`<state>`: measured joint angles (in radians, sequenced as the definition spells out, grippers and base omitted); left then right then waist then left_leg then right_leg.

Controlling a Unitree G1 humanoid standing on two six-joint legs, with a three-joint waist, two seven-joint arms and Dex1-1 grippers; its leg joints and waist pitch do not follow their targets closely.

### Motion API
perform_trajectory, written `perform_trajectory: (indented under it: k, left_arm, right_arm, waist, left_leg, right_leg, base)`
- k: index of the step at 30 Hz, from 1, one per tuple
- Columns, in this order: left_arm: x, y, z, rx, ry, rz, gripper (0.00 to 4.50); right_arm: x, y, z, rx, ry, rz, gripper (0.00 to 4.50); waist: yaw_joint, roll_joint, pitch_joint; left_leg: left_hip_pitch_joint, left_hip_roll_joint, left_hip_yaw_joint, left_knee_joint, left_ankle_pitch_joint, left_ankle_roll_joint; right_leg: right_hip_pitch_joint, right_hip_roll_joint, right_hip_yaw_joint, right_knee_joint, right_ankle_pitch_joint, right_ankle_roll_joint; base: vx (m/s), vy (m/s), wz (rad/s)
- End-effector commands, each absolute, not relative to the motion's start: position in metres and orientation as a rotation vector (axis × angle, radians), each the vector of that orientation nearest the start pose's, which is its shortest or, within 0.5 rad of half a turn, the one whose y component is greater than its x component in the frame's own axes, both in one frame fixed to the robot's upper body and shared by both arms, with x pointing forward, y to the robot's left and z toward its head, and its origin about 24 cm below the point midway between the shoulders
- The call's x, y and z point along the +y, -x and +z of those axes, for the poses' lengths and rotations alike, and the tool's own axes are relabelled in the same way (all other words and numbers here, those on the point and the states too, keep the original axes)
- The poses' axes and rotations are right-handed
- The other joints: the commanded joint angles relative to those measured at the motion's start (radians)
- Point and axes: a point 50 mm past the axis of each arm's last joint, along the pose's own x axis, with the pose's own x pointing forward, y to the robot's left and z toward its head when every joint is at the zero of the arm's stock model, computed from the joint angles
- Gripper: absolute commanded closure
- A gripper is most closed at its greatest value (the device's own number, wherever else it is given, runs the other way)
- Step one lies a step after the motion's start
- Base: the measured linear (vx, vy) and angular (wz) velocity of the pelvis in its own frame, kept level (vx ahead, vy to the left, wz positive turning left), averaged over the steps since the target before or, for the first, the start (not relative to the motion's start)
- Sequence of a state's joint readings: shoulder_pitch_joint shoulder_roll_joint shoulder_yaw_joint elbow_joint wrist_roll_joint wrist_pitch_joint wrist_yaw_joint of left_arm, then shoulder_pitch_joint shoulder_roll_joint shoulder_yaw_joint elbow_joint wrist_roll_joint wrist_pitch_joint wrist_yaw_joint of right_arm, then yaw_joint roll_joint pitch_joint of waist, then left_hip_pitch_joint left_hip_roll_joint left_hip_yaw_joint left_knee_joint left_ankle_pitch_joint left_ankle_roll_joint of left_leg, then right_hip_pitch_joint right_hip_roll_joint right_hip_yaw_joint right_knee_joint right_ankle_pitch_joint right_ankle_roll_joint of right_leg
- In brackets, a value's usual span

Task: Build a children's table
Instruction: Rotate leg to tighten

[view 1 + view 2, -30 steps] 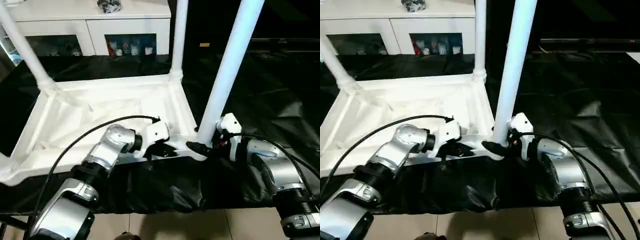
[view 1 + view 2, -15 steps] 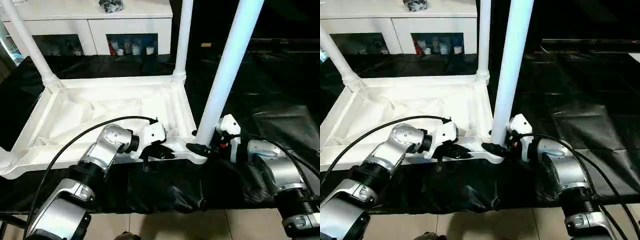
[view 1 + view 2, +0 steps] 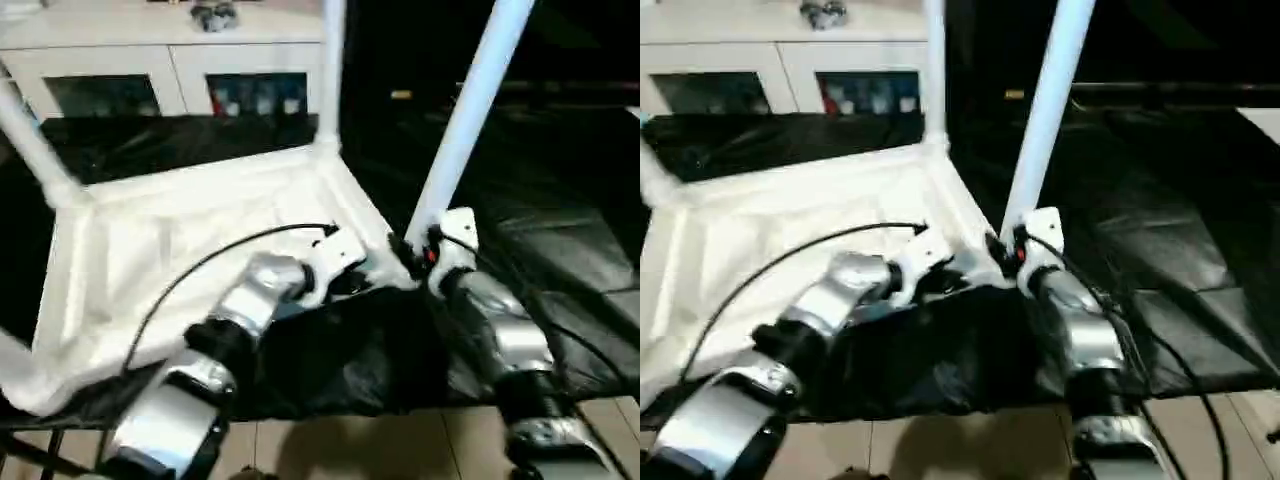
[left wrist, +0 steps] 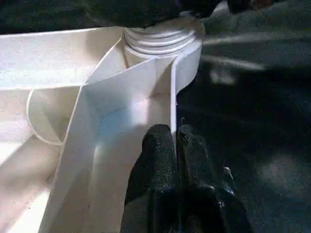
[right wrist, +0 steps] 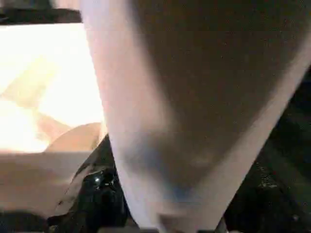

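While we held the upturned tabletop (image 3: 190,240) on the black-covered work table (image 3: 560,200), things stood thus:

Tabletop: ribbed underside up, sockets facing up, near edge just by our forearms.

Legs in: far-right leg (image 3: 330,70) upright in its socket; far-left leg (image 3: 30,140) slanting up from its corner; near-right leg (image 3: 465,115) standing in the near-right socket (image 4: 163,41). 4th corner, near-left: a leg stood in it, running out of the pic.

Left gripper (image 4: 167,141): fingers pressed together, pinching the thin rim wall of the tabletop just short of the near-right socket, steadying it.

Right gripper (image 3: 415,262): at the foot of the near-right leg, leg close betw. its fingers per the wrist view; whether it clamped the leg or stood slack, we couldn't tell.

Progress: all 4 legs in, by our reckoning.

Left to do: seat near-right leg fully, flip the table upright.

Background: white glass-door cabinet (image 3: 150,70) behind.
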<state>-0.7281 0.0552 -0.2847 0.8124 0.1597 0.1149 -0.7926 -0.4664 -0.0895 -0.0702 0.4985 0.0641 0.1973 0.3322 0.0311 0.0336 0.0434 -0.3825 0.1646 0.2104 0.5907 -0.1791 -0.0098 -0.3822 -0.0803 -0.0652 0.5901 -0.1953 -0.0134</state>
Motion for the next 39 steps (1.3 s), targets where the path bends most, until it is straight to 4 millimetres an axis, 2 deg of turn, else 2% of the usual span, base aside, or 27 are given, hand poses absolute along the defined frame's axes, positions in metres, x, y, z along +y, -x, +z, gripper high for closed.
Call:
perform_trajectory:
  k: [1,2,4,6,7,8,13,14,16,18,22,26,28,34,35,39]
  left_arm:
    - [0.010,-0.336,0.065,0.248,-0.398,-1.145,4.50]
    - [0.011,-0.335,0.065,0.241,-0.402,-1.164,4.50]
    - [0.014,-0.333,0.065,0.224,-0.408,-1.202,4.50]
    - [0.021,-0.331,0.064,0.218,-0.414,-1.244,4.50]
    - [0.025,-0.330,0.064,0.211,-0.417,-1.266,4.50]
    - [0.029,-0.329,0.064,0.214,-0.416,-1.285,4.50]
    - [0.047,-0.324,0.061,0.235,-0.429,-1.345,4.50]
    - [0.055,-0.323,0.060,0.241,-0.432,-1.363,4.50]
    - [0.065,-0.322,0.060,0.252,-0.437,-1.386,4.50]
    - [0.075,-0.320,0.061,0.267,-0.440,-1.416,4.50]
    - [0.089,-0.316,0.062,0.293,-0.453,-1.479,4.50]
    - [0.093,-0.315,0.064,0.299,-0.461,-1.504,4.50]
    - [0.094,-0.315,0.064,0.302,-0.464,-1.511,4.50]
    - [0.098,-0.314,0.064,0.315,-0.474,-1.527,4.50]
    - [0.098,-0.314,0.063,0.318,-0.476,-1.528,4.50]
    - [0.100,-0.313,0.063,0.325,-0.478,-1.531,4.50]
  right_arm:
    - [-0.086,-0.322,0.024,0.317,-0.092,0.524,2.10]
    - [-0.085,-0.321,0.026,0.302,-0.094,0.542,1.90]
    - [-0.087,-0.320,0.028,0.286,-0.105,0.571,1.75]
    - [-0.094,-0.317,0.029,0.274,-0.104,0.616,1.60]
    - [-0.098,-0.316,0.030,0.269,-0.097,0.636,1.49]
    - [-0.103,-0.314,0.031,0.267,-0.087,0.663,1.37]
    - [-0.122,-0.309,0.032,0.277,-0.033,0.765,0.91]
    - [-0.130,-0.305,0.033,0.288,-0.012,0.823,0.81]
    - [-0.140,-0.300,0.034,0.310,0.017,0.903,0.66]
    - [-0.150,-0.295,0.035,0.339,0.051,0.970,0.37]
    - [-0.164,-0.293,0.040,0.372,0.105,1.051,0.05]
    - [-0.165,-0.295,0.043,0.363,0.128,1.062,0.05]
    - [-0.164,-0.294,0.045,0.356,0.117,1.082,0.05]
    - [-0.160,-0.291,0.044,0.355,0.107,1.134,0.65]
    - [-0.160,-0.290,0.043,0.358,0.112,1.141,0.83]
    - [-0.159,-0.289,0.042,0.359,0.114,1.148,0.97]
  waist:
    - [-0.003,-0.005,-0.047]
    - [-0.001,-0.005,-0.047]
    - [0.000,-0.007,-0.048]
    - [0.002,-0.005,-0.050]
    - [0.001,-0.011,-0.051]
    - [0.005,-0.009,-0.053]
    - [0.007,-0.007,-0.058]
    - [0.010,-0.008,-0.060]
    - [0.013,-0.010,-0.057]
    - [0.019,-0.008,-0.056]
    - [0.025,-0.006,-0.052]
    - [0.028,-0.007,-0.053]
    - [0.028,-0.008,-0.055]
    - [0.032,-0.005,-0.061]
    - [0.034,-0.004,-0.060]
    - [0.034,-0.004,-0.058]
  left_leg:
    - [0.032,0.072,-0.054,-0.088,-0.401,-0.034]
    - [0.032,0.072,-0.053,-0.087,-0.392,-0.029]
    - [0.027,0.073,-0.051,-0.088,-0.364,-0.012]
    - [0.026,0.075,-0.050,-0.088,-0.349,0.000]
    - [0.023,0.075,-0.048,-0.087,-0.335,0.009]
    - [0.020,0.077,-0.049,-0.085,-0.311,0.020]
    - [0.017,0.078,-0.042,-0.077,-0.208,0.060]
    - [0.017,0.078,-0.042,-0.074,-0.201,0.068]
    - [0.017,0.080,-0.039,-0.074,-0.198,0.083]
    - [0.017,0.081,-0.037,-0.073,-0.202,0.082]
    - [0.023,0.085,-0.038,-0.078,-0.254,0.049]
    - [0.025,0.084,-0.039,-0.080,-0.261,0.026]
    - [0.024,0.083,-0.039,-0.078,-0.244,0.030]
    - [0.018,0.082,-0.036,-0.070,-0.178,0.065]
    - [0.019,0.082,-0.036,-0.070,-0.182,0.067]
    - [0.021,0.083,-0.037,-0.073,-0.214,0.051]
  right_leg:
    - [0.010,-0.090,0.051,-0.103,-0.417,-0.148]
    - [0.009,-0.090,0.052,-0.103,-0.407,-0.149]
    - [0.015,-0.087,0.052,-0.097,-0.360,-0.160]
    - [0.017,-0.088,0.052,-0.093,-0.333,-0.167]
    - [0.020,-0.087,0.053,-0.091,-0.313,-0.171]
    - [0.026,-0.089,0.053,-0.086,-0.281,-0.181]
    - [0.030,-0.086,0.051,-0.068,-0.132,-0.236]
    - [0.037,-0.086,0.049,-0.065,-0.110,-0.244]
    - [0.034,-0.084,0.050,-0.064,-0.098,-0.250]
    - [0.036,-0.083,0.047,-0.063,-0.119,-0.253]
    - [0.028,-0.084,0.049,-0.068,-0.204,-0.244]
    - [0.026,-0.086,0.052,-0.068,-0.219,-0.238]
    - [0.027,-0.085,0.051,-0.065,-0.191,-0.242]
    - [0.032,-0.083,0.047,-0.053,-0.086,-0.265]
    - [0.031,-0.084,0.047,-0.055,-0.092,-0.267]
    - [0.030,-0.084,0.047,-0.059,-0.143,-0.259]
  base:
    - [0.000,0.000,0.00]
    - [0.000,0.000,0.00]
    - [0.000,0.000,0.00]
    - [0.000,0.000,0.00]
    - [0.000,0.000,0.00]
    - [0.000,0.000,0.00]
    - [0.000,0.000,0.00]
    - [0.000,0.000,0.00]
    - [0.000,0.000,0.00]
    - [0.000,0.000,0.00]
    - [0.000,0.000,0.00]
    - [0.000,0.000,0.00]
    - [0.000,0.000,0.00]
    - [0.000,0.000,0.00]
    - [0.000,0.000,0.00]
    - [0.000,0.000,0.00]
